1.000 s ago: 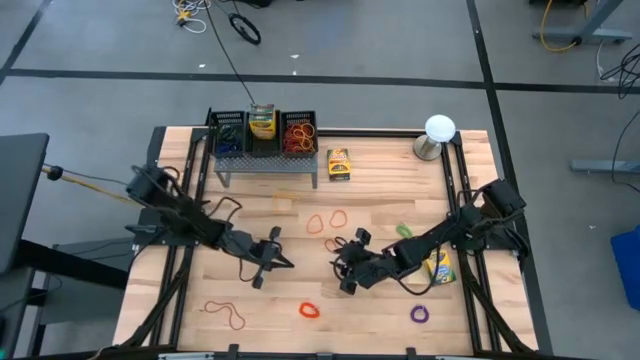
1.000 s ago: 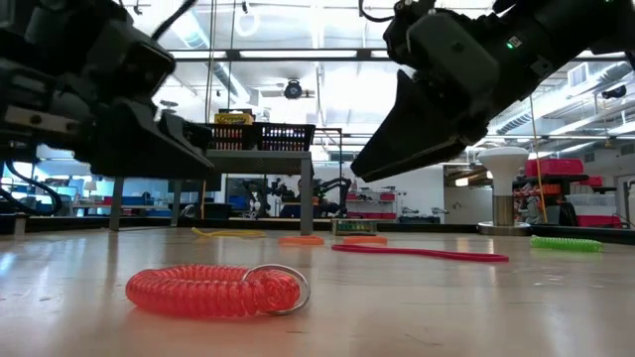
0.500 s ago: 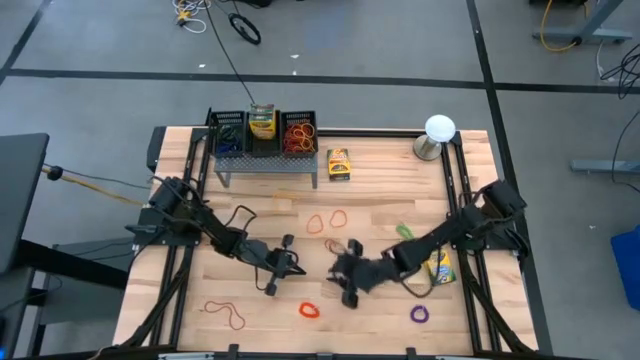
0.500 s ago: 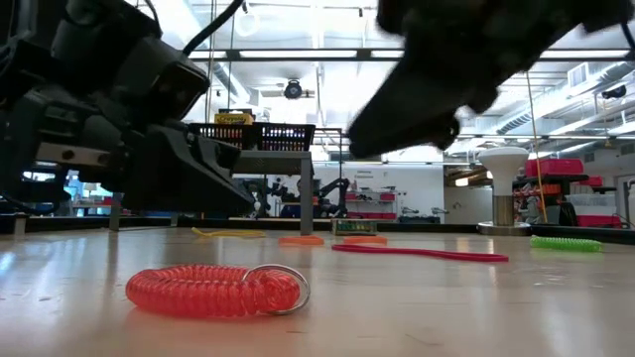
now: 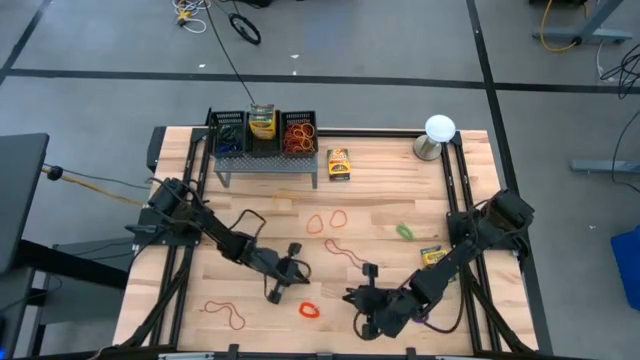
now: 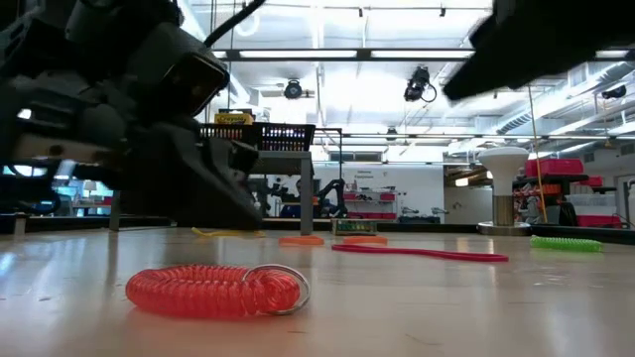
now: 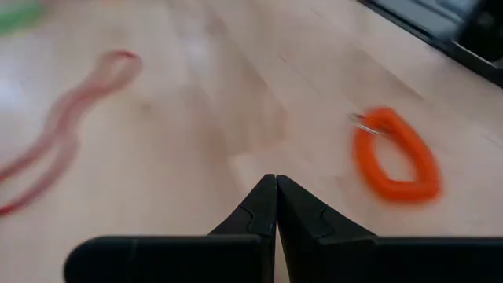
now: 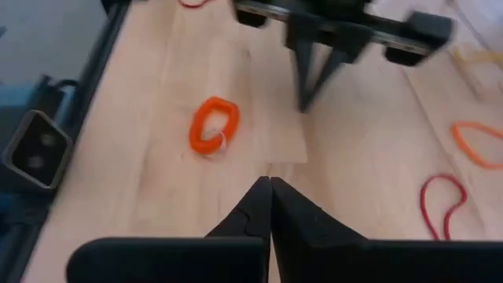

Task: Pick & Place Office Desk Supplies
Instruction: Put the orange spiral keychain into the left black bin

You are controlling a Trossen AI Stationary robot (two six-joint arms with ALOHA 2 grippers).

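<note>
Two claws sit clenched and empty near the red coil loop [image 5: 311, 310] on the surface [image 5: 380, 190]: left claw [image 5: 296, 272] just beside it, right claw [image 5: 362, 300] near its other side, apparently positioned for a pickup. Crayon box [image 5: 434, 256] lies partly hidden under the right arm; the tray [image 5: 262, 132] contents are hard to distinguish.

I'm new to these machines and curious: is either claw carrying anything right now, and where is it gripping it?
Nothing is held. The left gripper and the right gripper are both shut with nothing between the fingers; the red coil band lies loose on the table.
</note>
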